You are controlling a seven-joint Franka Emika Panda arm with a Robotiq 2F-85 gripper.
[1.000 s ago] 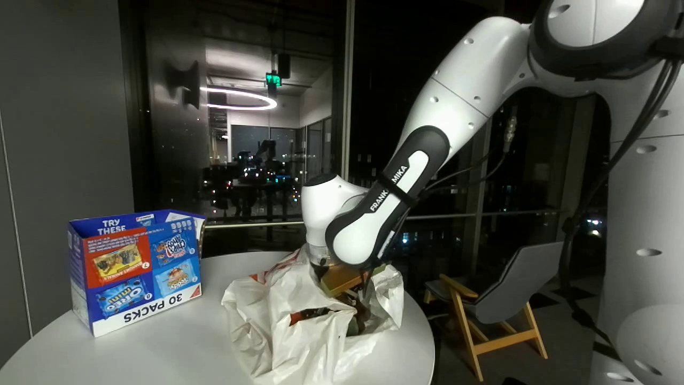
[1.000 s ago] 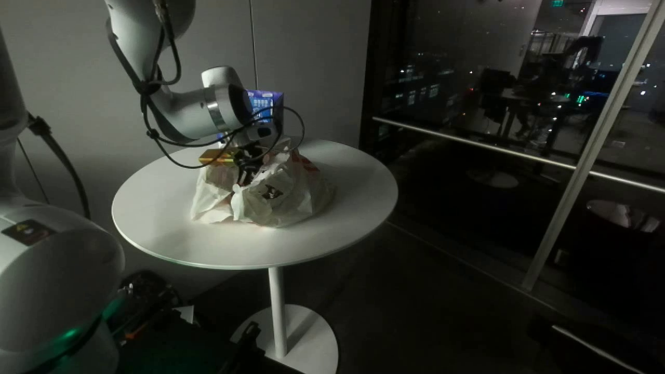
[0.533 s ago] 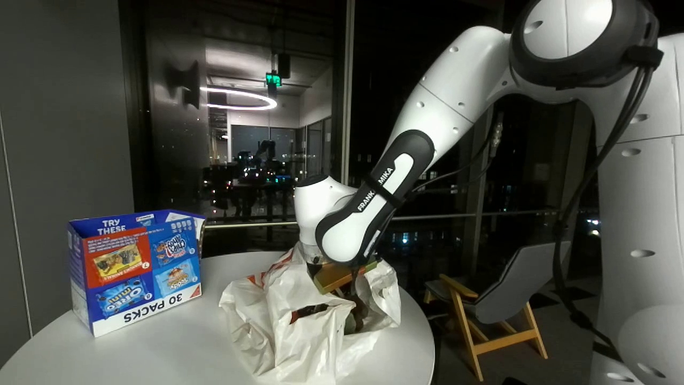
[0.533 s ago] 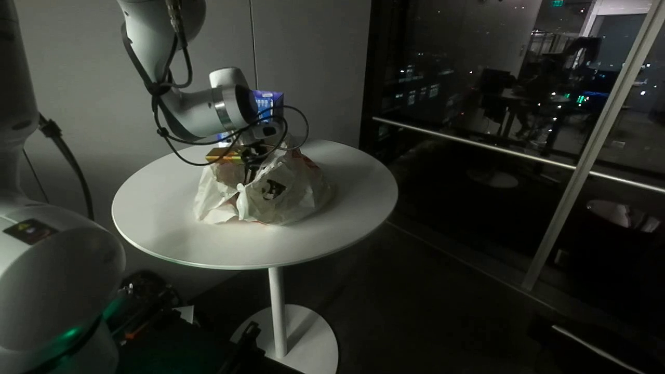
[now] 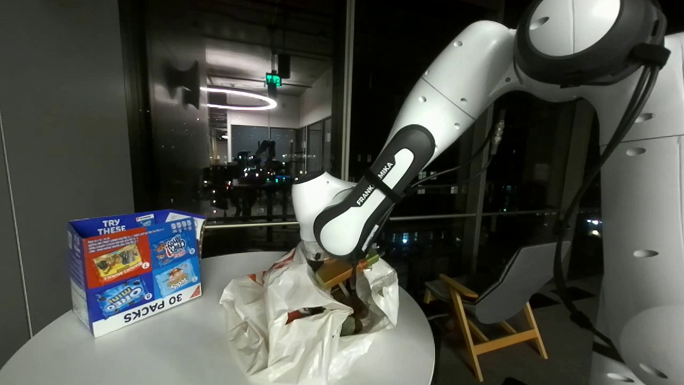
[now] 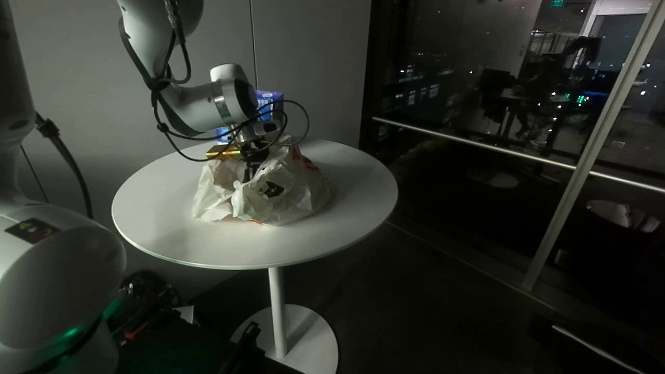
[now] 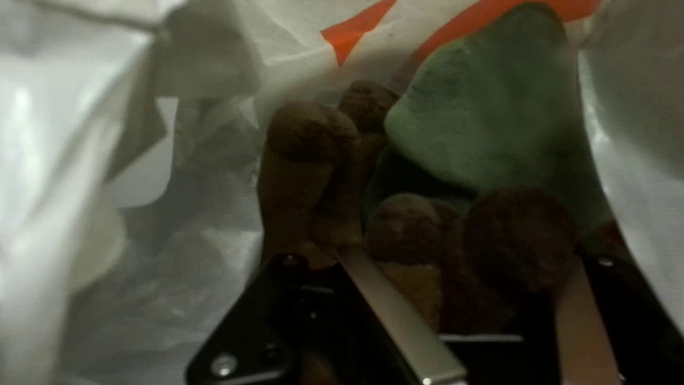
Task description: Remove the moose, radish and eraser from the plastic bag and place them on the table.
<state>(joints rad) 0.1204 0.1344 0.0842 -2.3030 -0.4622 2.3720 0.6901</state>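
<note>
A white plastic bag (image 5: pixel 299 347) stands crumpled on the round white table (image 5: pixel 155 353), its mouth gaping upward. Inside it, dim in the wrist view, brown plush legs with dark rounded ends belong to the moose (image 7: pixel 406 230). Behind them lies a green soft shape (image 7: pixel 481 107), perhaps the leaf of the radish. The eraser is hidden. My gripper (image 7: pixel 454 256) reaches down into the bag, with the moose's brown plush between and over its fingers (image 7: pixel 398 315). That plush covers the fingertips, so how far they stand apart does not show.
An opened blue snack box (image 5: pixel 139 267) stands on the table beside the bag. A gold-coloured block (image 5: pixel 334 271) sits at my wrist, just above the bag's mouth. Loose bag walls (image 7: pixel 176 299) surround the gripper. A chair (image 5: pixel 507 289) is past the table edge.
The arm has shifted slightly, to the left in an exterior view. The bag's folds have moved slightly. The snack box has stayed still.
</note>
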